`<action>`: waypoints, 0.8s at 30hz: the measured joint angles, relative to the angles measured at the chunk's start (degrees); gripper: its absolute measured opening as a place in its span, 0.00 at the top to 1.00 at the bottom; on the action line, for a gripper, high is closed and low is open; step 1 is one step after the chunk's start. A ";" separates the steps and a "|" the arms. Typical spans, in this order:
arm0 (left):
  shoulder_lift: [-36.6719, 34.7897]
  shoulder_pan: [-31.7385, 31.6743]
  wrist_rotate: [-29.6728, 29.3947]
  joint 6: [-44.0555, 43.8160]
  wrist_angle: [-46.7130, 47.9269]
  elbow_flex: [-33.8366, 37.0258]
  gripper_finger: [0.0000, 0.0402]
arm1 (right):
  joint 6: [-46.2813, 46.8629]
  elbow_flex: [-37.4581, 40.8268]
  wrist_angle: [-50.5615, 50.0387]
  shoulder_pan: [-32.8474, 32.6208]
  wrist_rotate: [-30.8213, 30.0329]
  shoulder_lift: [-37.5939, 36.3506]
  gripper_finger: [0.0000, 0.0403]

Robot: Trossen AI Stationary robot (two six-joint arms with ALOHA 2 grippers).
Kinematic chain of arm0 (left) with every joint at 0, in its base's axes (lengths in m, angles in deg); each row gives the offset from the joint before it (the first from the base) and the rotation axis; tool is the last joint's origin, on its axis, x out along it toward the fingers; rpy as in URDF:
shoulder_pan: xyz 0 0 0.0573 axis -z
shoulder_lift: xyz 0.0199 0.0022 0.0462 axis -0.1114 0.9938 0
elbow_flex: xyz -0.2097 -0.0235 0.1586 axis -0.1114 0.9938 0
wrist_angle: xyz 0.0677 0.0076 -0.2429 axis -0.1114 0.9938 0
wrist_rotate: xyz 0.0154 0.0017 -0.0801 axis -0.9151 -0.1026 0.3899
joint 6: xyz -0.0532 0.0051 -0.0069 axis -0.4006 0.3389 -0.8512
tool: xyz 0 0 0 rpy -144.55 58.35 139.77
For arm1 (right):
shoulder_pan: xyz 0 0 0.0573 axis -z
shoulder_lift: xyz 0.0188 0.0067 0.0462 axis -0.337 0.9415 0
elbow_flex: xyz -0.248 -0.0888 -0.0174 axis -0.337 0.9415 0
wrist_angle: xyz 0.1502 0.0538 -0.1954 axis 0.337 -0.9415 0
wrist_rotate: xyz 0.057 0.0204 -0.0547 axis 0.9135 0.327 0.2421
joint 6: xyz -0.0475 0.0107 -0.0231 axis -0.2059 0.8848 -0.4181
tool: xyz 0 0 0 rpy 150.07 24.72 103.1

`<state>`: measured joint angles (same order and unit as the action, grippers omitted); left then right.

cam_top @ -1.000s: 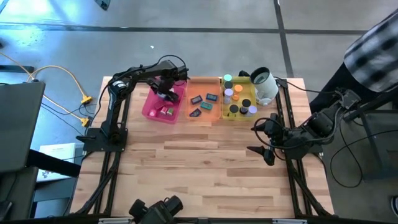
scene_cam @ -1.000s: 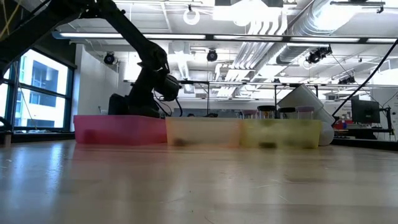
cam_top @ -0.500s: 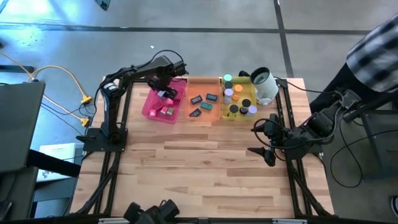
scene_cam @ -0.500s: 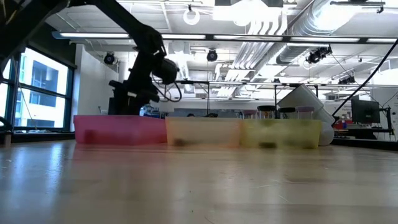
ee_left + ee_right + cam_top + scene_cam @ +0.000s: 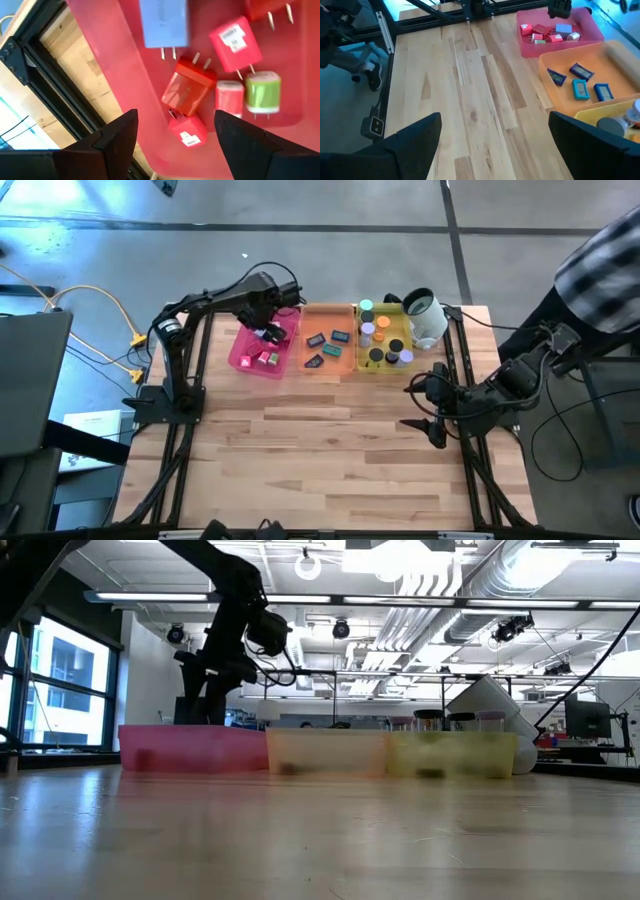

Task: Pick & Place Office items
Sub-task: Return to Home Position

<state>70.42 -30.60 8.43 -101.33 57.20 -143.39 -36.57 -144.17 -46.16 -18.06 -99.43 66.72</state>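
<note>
Small plug-like blocks, red (image 5: pixel 187 90), pink (image 5: pixel 235 42), green (image 5: pixel 262 90) and lavender (image 5: pixel 164 22), lie on the floor of the pink tray (image 5: pixel 245 345). My left gripper (image 5: pixel 266 315) hangs above that tray, pointing down, open, with nothing between its fingers (image 5: pixel 115 135). Dark blue and teal flat pieces (image 5: pixel 328 345) lie in the orange tray (image 5: pixel 345 365). Round capped bottles stand in the yellow tray (image 5: pixel 405 365). My right gripper (image 5: pixel 425 405) waits open over the table's right side, away from all trays.
The three trays stand side by side along the far edge. A white cup (image 5: pixel 425 318) lies by the yellow tray's far right corner. Bare wood (image 5: pixel 320 450) fills the table's middle and near part. A person in a striped sleeve (image 5: pixel 600 270) is beyond the right edge.
My left gripper has risen out of the pink tray and drifted a little toward the table's left edge, staying open and holding nothing. The blocks lie in the tray as before.
</note>
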 joint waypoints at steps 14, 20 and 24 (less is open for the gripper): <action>-2.58 10.54 0.55 -4.62 8.02 0.09 0.42 | -6.70 -0.04 -0.76 0.00 0.63 -1.82 0.34; -8.93 15.51 0.55 -7.35 7.99 0.09 0.59 | -12.09 -0.04 -2.79 0.38 0.82 -3.09 0.69; -14.60 18.21 0.14 -9.97 7.97 0.09 0.76 | -15.48 -0.04 -4.99 1.10 1.67 -5.38 0.94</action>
<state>55.82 -12.38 8.57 -111.31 65.16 -143.30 -52.05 -144.21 -51.15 -16.96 -97.76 61.35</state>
